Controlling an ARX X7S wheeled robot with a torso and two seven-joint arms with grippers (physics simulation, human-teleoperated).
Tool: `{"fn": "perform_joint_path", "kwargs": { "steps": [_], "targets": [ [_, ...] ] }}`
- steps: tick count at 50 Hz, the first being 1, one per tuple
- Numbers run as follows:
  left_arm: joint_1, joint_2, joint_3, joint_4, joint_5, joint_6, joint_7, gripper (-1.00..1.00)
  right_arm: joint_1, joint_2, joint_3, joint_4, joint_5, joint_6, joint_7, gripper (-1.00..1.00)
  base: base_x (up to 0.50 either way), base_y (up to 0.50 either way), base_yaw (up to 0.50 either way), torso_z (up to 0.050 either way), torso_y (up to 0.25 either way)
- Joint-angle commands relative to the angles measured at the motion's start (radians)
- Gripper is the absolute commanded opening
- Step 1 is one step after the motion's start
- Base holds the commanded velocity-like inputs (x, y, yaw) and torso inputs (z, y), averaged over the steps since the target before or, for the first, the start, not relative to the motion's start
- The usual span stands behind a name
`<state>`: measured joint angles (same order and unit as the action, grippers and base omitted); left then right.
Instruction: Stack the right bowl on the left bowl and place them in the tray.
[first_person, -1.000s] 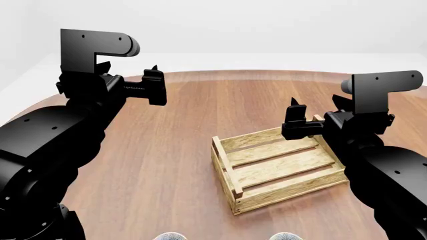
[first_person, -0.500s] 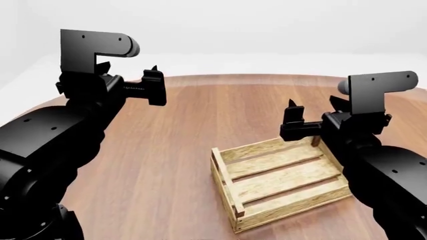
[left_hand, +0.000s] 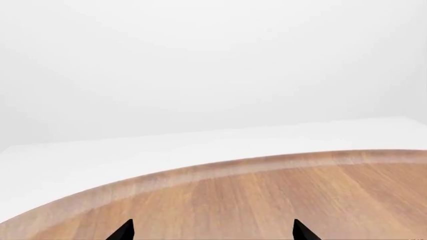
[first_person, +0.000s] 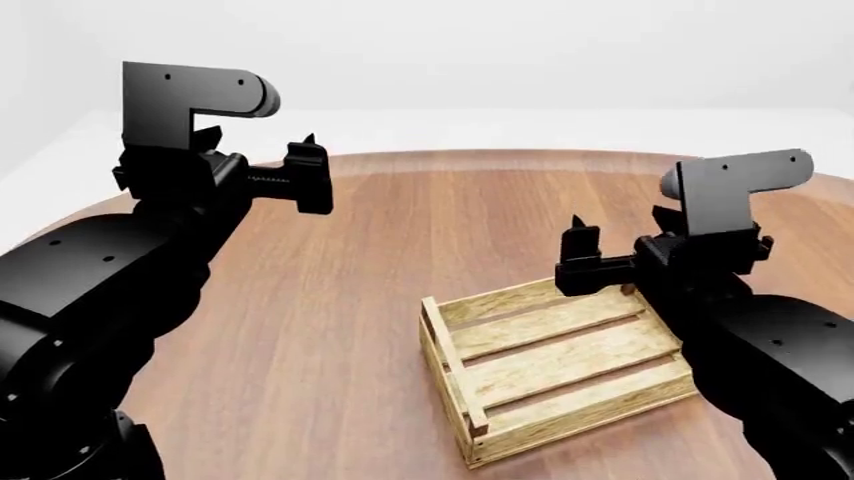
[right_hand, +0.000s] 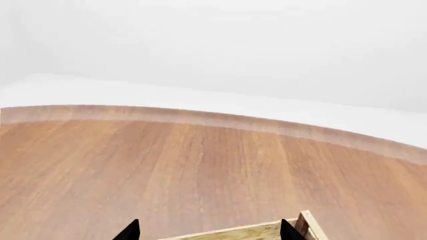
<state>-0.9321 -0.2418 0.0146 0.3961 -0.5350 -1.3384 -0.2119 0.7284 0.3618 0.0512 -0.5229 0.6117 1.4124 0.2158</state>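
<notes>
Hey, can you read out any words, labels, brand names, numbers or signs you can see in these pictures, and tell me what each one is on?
There are none to read. The tray shows only bare light-wood slats, the table is plain wood grain, and both black arms with the left pincer and the right pincer carry no lettering, only small screw dots. The two wrist views show just table, white background and pincer tips, plus a bit of the tray in the right one, with no writing either.

The right arm (first_person: 761, 340) hides the tray's (first_person: 534, 350) far right corner; both wrist views cut off all but the jaw tips.
</notes>
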Motion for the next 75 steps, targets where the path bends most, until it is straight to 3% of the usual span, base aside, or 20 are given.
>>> {"fn": "perform_joint_path", "kwargs": {
  "steps": [1,3,5,9,12,16,20,34,75],
  "targets": [
    [-0.001,-0.005,0.003,-0.004,-0.006,0.000,-0.003,1.00,0.034,0.084,-0.014,0.044,0.246,0.158,0.226,1.00,0.00,0.00,0.00,0.000,0.000],
    [-0.002,-0.005,0.002,-0.003,-0.008,-0.001,-0.004,1.00,0.043,0.133,-0.016,0.069,0.501,0.157,0.403,1.00,0.00,0.00,0.00,0.000,0.000],
    [-0.001,-0.006,0.001,0.000,-0.010,-0.003,-0.006,1.00,0.036,0.177,0.015,0.155,0.801,0.151,0.703,1.00,0.00,0.00,0.00,0.000,0.000],
    [0.001,-0.009,0.000,0.004,-0.014,-0.005,-0.008,1.00,0.011,0.320,-0.143,0.162,1.401,0.016,1.088,1.00,0.00,0.00,0.00,0.000,0.000],
    [0.001,-0.010,0.000,0.005,-0.015,-0.005,-0.010,1.00,-0.004,0.376,-0.202,0.124,1.587,-0.088,1.189,1.00,0.00,0.00,0.00,0.000,0.000],
    [-0.001,-0.011,-0.001,0.009,-0.019,-0.010,-0.012,1.00,-0.026,0.407,-0.223,0.096,1.655,-0.139,1.217,1.00,0.00,0.00,0.00,0.000,0.000],
    [-0.003,-0.011,0.001,0.014,-0.023,-0.014,-0.016,1.00,-0.154,0.475,-0.219,0.021,1.785,-0.249,1.262,1.00,0.00,0.00,0.00,0.000,0.000],
    [-0.003,-0.018,-0.005,0.022,-0.034,-0.020,-0.024,1.00,-0.419,0.505,-0.222,-0.043,1.760,-0.330,1.266,1.00,0.00,0.00,0.00,0.000,0.000],
    [-0.006,-0.023,0.009,0.010,-0.054,-0.008,-0.041,1.00,-0.466,0.574,-0.237,0.004,1.658,-0.359,1.190,1.00,0.00,0.00,0.00,0.000,0.000]
  ]
}}
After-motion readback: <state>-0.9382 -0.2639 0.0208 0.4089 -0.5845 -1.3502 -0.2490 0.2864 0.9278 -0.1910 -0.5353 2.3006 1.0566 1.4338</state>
